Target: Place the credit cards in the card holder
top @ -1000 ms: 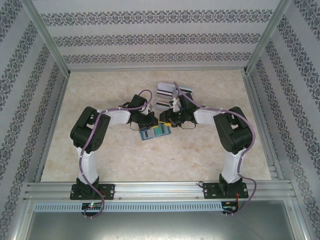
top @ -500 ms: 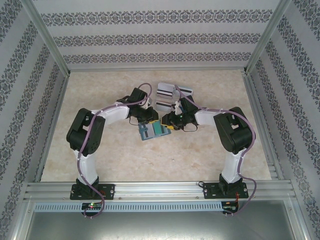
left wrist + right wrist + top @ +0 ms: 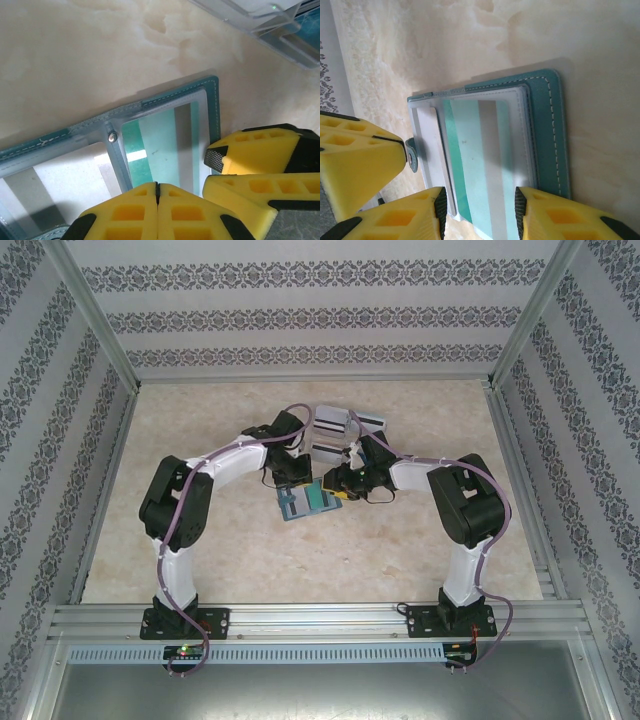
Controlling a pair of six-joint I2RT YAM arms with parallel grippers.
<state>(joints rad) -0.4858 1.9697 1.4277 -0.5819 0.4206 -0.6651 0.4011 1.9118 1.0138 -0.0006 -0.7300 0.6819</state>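
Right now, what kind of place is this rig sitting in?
Probably an enclosed robot test cell, not a real home or office. An aluminium frame boxes in a marble-look tabletop. Printed wallpaper panels serve as backdrop. The left arm and right arm are bolted to the front rail.

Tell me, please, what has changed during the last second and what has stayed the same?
The left arm swung its wrist toward the far side, while the left gripper kept shut jaws at the card holder, which stayed in place. The right gripper stayed at the holder's right edge, jaws either side of a teal card. The loose cards behind did not move.
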